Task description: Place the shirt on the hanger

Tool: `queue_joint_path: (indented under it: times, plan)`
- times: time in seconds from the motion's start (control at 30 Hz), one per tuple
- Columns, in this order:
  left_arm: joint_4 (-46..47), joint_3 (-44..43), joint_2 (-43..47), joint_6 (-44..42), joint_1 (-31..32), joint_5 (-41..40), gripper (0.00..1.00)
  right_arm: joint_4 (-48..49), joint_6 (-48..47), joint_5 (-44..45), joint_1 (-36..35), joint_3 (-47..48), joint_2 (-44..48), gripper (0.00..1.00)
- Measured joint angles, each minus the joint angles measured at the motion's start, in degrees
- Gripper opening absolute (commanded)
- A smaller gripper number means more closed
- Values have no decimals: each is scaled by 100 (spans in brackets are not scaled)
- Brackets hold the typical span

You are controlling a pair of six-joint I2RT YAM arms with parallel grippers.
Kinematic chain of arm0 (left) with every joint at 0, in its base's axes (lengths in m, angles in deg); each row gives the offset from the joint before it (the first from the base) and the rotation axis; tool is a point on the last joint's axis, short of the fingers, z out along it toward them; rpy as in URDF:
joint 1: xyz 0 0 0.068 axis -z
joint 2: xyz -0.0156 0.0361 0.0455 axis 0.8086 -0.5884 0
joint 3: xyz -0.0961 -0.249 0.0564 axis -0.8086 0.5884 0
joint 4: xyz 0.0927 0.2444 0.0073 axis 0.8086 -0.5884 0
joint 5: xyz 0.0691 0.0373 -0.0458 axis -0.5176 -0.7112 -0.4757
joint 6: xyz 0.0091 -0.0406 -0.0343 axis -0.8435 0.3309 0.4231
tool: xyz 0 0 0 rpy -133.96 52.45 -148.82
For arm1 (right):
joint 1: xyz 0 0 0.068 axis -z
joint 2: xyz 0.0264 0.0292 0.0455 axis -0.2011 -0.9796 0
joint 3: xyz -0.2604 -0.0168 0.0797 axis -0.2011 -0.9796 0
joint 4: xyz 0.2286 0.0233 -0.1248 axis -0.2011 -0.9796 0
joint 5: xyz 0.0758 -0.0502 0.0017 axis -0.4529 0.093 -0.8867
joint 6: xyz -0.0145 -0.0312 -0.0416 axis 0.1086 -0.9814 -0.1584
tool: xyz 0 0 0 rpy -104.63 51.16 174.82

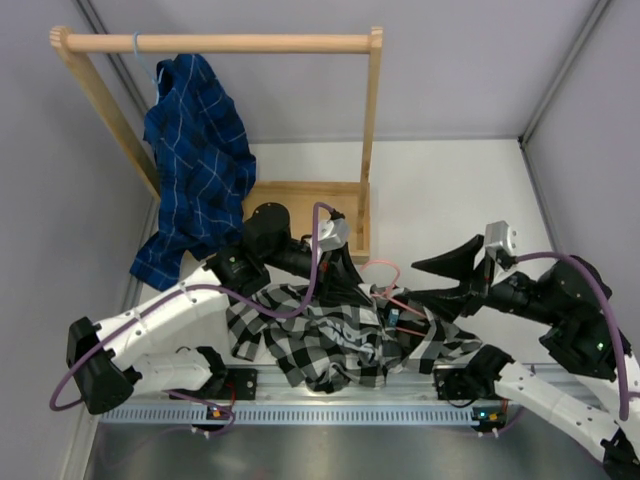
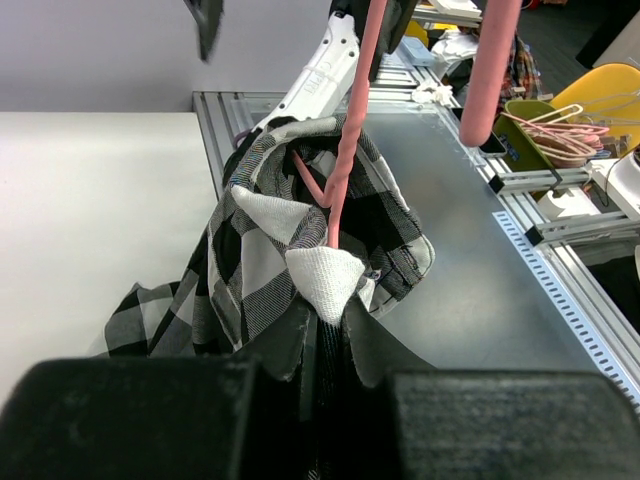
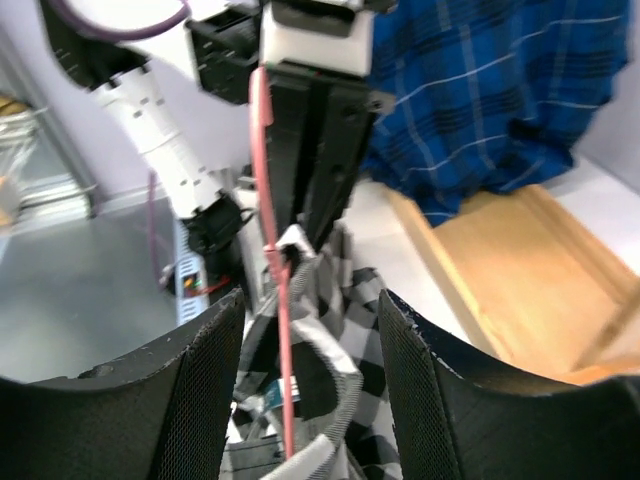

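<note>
Top view looks steeply down from above the near edge over the whole counter (image 1: 450, 190). The wrist views sit close behind the left tool (image 2: 322, 325) and right tool (image 3: 310, 330), facing each other; all three share the shirt (image 1: 330, 345) and hanger (image 2: 345, 150)

A robotics lab: two robot arms (image 1: 150, 310) are bolted to an aluminium rail (image 1: 330, 410) at the near edge of a white table (image 1: 450, 190). Grey panels (image 1: 470, 70) wall it in. A wooden clothes rack (image 1: 220, 43) stands far left, and a bin of pink hangers (image 2: 560, 135) sits off the table.
</note>
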Motion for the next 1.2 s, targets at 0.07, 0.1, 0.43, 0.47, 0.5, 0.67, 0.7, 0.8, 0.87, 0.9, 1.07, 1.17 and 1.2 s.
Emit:
queue_joint_path:
  times: [0.07, 0.1, 0.43, 0.47, 0.5, 0.67, 0.7, 0.8, 0.87, 0.9, 1.07, 1.17, 1.2]
  plan:
    - [-2, -24, 0, 2, 0, 2, 0, -17, -9, -332, 0, 13, -114, 54]
    - [-4, -46, -4, 4, 0, 4, 0, -26, -4, -448, 0, 35, -208, 54]
    - [-4, -149, -90, 2, 9, -81, 0, 223, 96, -1152, 0, 160, -1322, 29]
    - [-4, -149, -94, 2, 7, -131, 0, 278, 129, -1231, 0, 160, -1384, 12]
    - [-7, -155, -103, 2, -2, -181, 0, 358, 136, -1311, -4, 162, -1438, 7]
    - [-234, -304, -157, -46, -11, -323, 9, 498, 205, -1377, -9, 192, -1512, 0]
    - [-295, -341, -157, -96, -4, -374, 14, 522, 203, -1342, -9, 192, -1486, 0]
    - [-424, -422, -118, -278, 13, -730, 48, 568, 177, -1143, -9, 184, -1388, 0]
    - [-560, -435, -24, -358, 33, -1110, 98, 562, 138, -1023, -9, 179, -1296, 0]
    - [-645, -435, 66, -472, 37, -1405, 98, 562, 98, -966, -9, 179, -1237, 0]
    - [-1054, -407, 850, -612, 35, -3036, 98, 505, -98, -509, -9, 181, -975, 0]
    - [-1023, -48, 1808, -621, 37, -4232, 98, 385, -203, -129, -9, 208, -857, 0]
    - [-994, 173, 2199, -610, 37, -4649, 98, 337, -234, 15, -9, 236, -841, 0]
